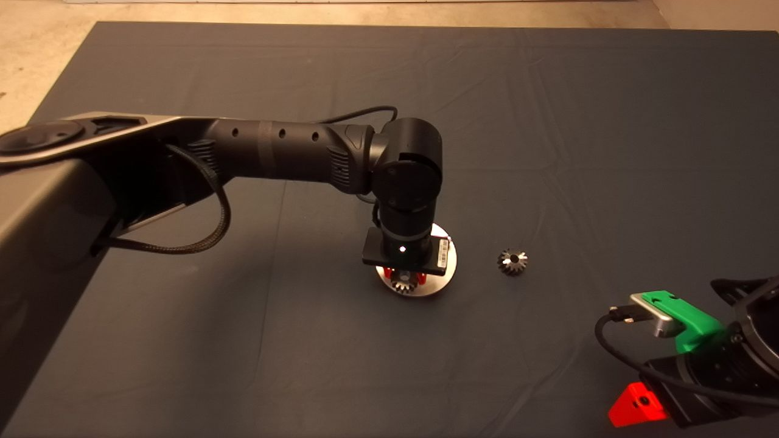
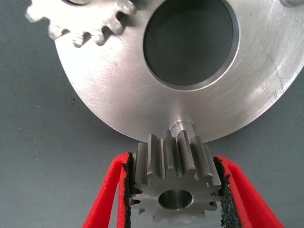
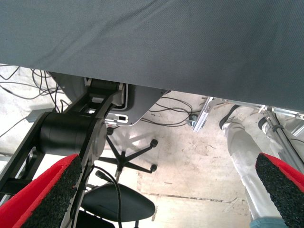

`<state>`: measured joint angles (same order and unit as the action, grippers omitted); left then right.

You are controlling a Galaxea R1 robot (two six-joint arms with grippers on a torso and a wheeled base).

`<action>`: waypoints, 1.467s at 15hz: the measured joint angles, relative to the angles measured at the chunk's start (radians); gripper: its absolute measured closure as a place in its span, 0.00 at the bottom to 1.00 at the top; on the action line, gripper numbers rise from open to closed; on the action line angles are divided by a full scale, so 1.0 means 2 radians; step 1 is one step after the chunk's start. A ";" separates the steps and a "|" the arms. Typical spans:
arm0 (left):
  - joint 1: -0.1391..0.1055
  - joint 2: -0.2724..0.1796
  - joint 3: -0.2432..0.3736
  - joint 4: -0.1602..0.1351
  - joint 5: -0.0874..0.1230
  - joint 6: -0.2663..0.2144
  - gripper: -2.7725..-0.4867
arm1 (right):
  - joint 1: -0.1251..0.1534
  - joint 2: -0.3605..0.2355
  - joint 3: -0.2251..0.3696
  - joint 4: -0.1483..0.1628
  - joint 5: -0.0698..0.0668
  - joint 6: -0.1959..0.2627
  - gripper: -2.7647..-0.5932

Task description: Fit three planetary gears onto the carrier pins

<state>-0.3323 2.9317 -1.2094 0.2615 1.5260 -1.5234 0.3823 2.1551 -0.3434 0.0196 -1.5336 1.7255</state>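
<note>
1. Dark grey cloth covers the worktop (image 1: 548,121), with pale floor showing along the upper edge of the head view.
2. At the centre of the head view, the left gripper (image 2: 174,190) has its jaws clamped on a silvery gear (image 2: 173,183), one red finger (image 2: 111,190) pressed to each toothed side; its centre hole and straight-cut teeth are plain in the left wrist view.
3. That held gear hangs above the edge of the round silver plate (image 2: 118,95), near a short pin (image 2: 182,127). Whether it touches the pin cannot be told.
4. A second gear (image 2: 80,21) lies on the plate in the upper left of the left wrist view, cut off by the frame edge; another pin (image 2: 292,2) barely shows in the upper right corner.
5. From above, the left arm's wrist hides most of the plate (image 1: 447,271), so any third pin is out of sight.
6. A darker gear (image 1: 512,261) lies on the cloth to the right of the plate, apart from it.
7. Right gripper (image 1: 645,365) waits at the lower right edge, jaws wide apart and empty; its wrist view shows floor, cables and an office chair (image 3: 118,199) beyond the mat.
</note>
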 joint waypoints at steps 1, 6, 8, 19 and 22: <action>0.000 0.000 0.000 0.000 0.000 0.004 0.83 | 0.000 0.000 0.000 0.000 0.000 0.000 0.02; 0.000 0.003 -0.001 0.000 0.000 0.015 0.83 | 0.000 0.000 0.000 0.000 0.000 0.000 0.02; 0.000 0.004 -0.001 0.000 0.000 0.024 0.83 | 0.000 0.000 0.000 0.000 0.000 0.000 0.02; 0.000 0.005 -0.001 0.000 -0.008 0.073 0.83 | 0.000 0.000 0.000 0.000 0.000 0.000 0.02; 0.000 0.005 -0.002 0.000 -0.011 0.075 0.83 | 0.000 0.000 0.000 0.000 0.000 0.000 0.02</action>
<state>-0.3323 2.9423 -1.2140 0.2615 1.5047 -1.3738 0.3823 2.1551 -0.3434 0.0196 -1.5336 1.7255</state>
